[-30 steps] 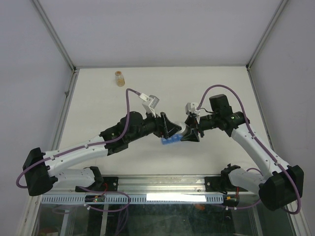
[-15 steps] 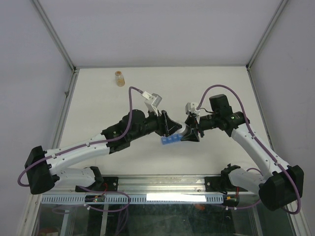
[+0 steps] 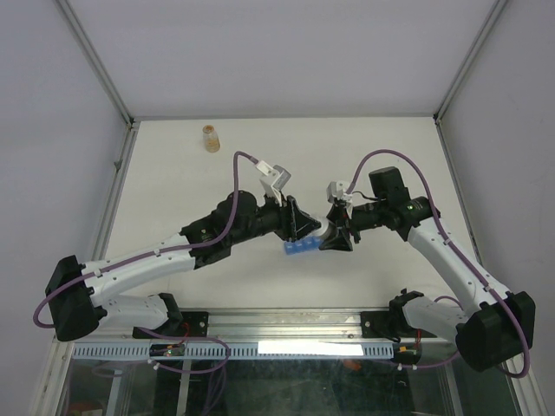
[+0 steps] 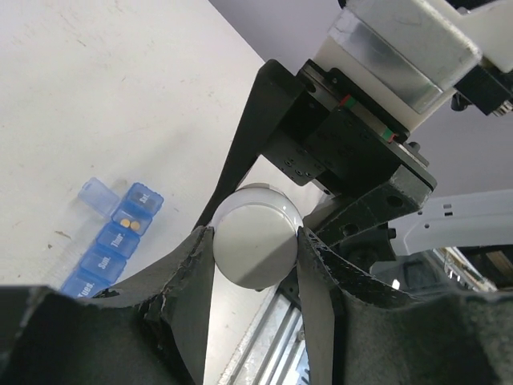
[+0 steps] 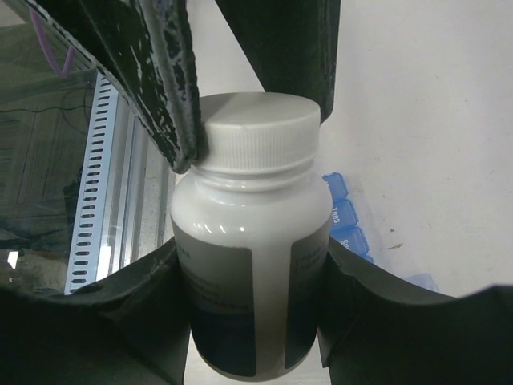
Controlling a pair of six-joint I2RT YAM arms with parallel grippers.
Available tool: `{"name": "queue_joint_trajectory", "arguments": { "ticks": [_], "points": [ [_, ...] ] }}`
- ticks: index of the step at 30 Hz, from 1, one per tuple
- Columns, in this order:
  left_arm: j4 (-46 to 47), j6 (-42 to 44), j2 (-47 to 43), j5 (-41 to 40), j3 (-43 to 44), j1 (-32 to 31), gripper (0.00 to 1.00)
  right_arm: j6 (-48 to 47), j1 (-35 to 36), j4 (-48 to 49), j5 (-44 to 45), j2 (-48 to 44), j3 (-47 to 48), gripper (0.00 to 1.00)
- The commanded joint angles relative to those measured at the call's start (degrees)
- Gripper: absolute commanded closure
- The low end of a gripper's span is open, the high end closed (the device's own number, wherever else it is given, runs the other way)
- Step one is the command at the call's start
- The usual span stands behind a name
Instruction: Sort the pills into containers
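The containers (image 3: 299, 249) are a blue strip of compartments lying on the table under both grippers. In the left wrist view (image 4: 120, 241) one compartment is open, with two orange pills (image 4: 127, 224) inside. A white bottle (image 5: 252, 281) with a dark label is held above the strip. My right gripper (image 5: 252, 313) is shut on the bottle's body. My left gripper (image 4: 255, 249) is shut on its white cap (image 4: 255, 241). In the top view the left gripper (image 3: 305, 227) and right gripper (image 3: 334, 236) meet at the bottle (image 3: 322, 231). The strip's blue compartments (image 5: 345, 216) show behind the bottle.
A small amber bottle (image 3: 210, 137) stands at the far left of the table. A metal rail (image 3: 286, 325) runs along the near edge between the arm bases. Frame posts stand at the back corners.
My left wrist has turned and shifted slightly right while closing on the cap. The right arm, the bottle and the strip have stayed in place.
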Motion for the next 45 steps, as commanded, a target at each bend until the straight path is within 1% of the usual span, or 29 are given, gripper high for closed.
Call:
{"name": "queue_joint_trajectory", "arguments": {
  "ticks": [1,3,5,7,9,11,13,14,15,16,18,19,20,21,23,27,29,32,34,36,39,42,45],
  "points": [
    [6.31,7.87,0.15,14.21,-1.63,-0.81,0.80,0.29,-0.15,3.26,-1.88,-0.62,1.68,1.00],
    [9.76,14.93,-0.53,19.92,-4.13,-0.81,0.83,0.03,-0.13,3.05,-2.38,-0.69,1.69,1.00],
    [11.24,24.50,-1.23,24.71,-5.61,-0.81,0.88,-0.54,-0.18,2.65,-2.83,-0.71,1.69,1.00],
    [11.07,35.94,-1.95,31.31,-6.62,-0.81,0.89,-1.18,-0.18,2.07,-3.17,-0.71,1.80,1.00],
    [11.04,43.98,-2.27,34.25,-7.07,-0.45,0.89,-1.46,-0.17,1.87,-3.25,-0.89,1.82,1.00],
    [10.50,49.03,-1.67,38.00,-6.01,1.32,0.89,-1.68,-0.25,1.82,-3.15,-1.05,1.80,1.00],
    [10.10,50.40,-0.62,41.42,-4.32,3.92,0.86,-1.93,-0.25,1.62,-3.25,-1.11,1.84,1.00],
    [10.41,50.14,-0.15,42.47,-3.65,5.11,0.83,-2.17,-0.24,1.47,-3.25,-1.15,1.90,1.00],
    [10.92,49.18,0.21,42.86,-3.02,6.16,0.76,-2.30,-0.22,1.34,-3.31,-1.15,1.91,1.00],
    [11.82,48.10,0.38,42.81,-2.58,6.91,0.65,-2.43,-0.28,1.19,-3.36,-1.20,1.92,1.00],
    [15.29,45.05,0.02,40.13,-2.80,7.83,0.35,-2.61,-0.26,1.02,-3.38,-1.28,1.99,1.00],
    [19.07,43.21,-0.60,37.47,-3.94,7.88,0.22,-2.74,-0.22,0.97,-3.35,-1.32,1.95,1.00],
    [21.94,41.62,-1.39,34.82,-5.07,7.89,0.13,-2.85,-0.23,0.94,-3.24,-1.40,1.93,1.00],
    [24.72,40.19,-2.21,32.51,-6.09,7.95,0.07,-2.95,-0.23,0.87,-3.18,-1.46,1.94,1.00],
    [27.03,37.33,-3.60,28.66,-6.64,8.33,0.01,-3.11,-0.27,0.78,-3.00,-1.57,1.99,1.00],
    [27.18,34.17,-5.11,26.76,-7.03,8.62,0.01,-3.24,-0.21,0.84,-2.82,-1.68,1.81,1.00],
    [26.36,31.91,-6.37,24.60,-7.40,8.68,0.01,-3.25,-0.21,0.78,-2.77,-1.68,1.77,1.00],
    [24.48,24.68,-9.51,20.33,-8.16,8.81,0.01,-3.24,-0.23,0.91,-2.50,-1.66,1.77,1.00],
    [22.67,16.91,-11.59,19.08,-8.55,8.86,0.02,-3.04,-0.15,1.10,-2.08,-1.52,1.70,1.00],
    [20.98,9.14,-12.93,17.54,-9.58,8.85,0.07,-2.24,-0.25,1.90,-1.23,-1.29,1.56,1.00],
    [13.91,-0.07,-13.81,13.58,-9.64,8.69,0.24,-0.76,-0.13,3.27,0.13,-0.99,1.27,1.00],
    [4.89,-2.33,-13.18,7.88,-7.23,6.68,0.33,0.59,-0.19,4.67,1.44,-0.64,0.97,1.00],
    [0.53,-1.35,-10.72,4.54,-3.92,4.01,0.35,1.38,-0.17,5.32,2.37,-0.21,0.86,1.00]
  ]
}}
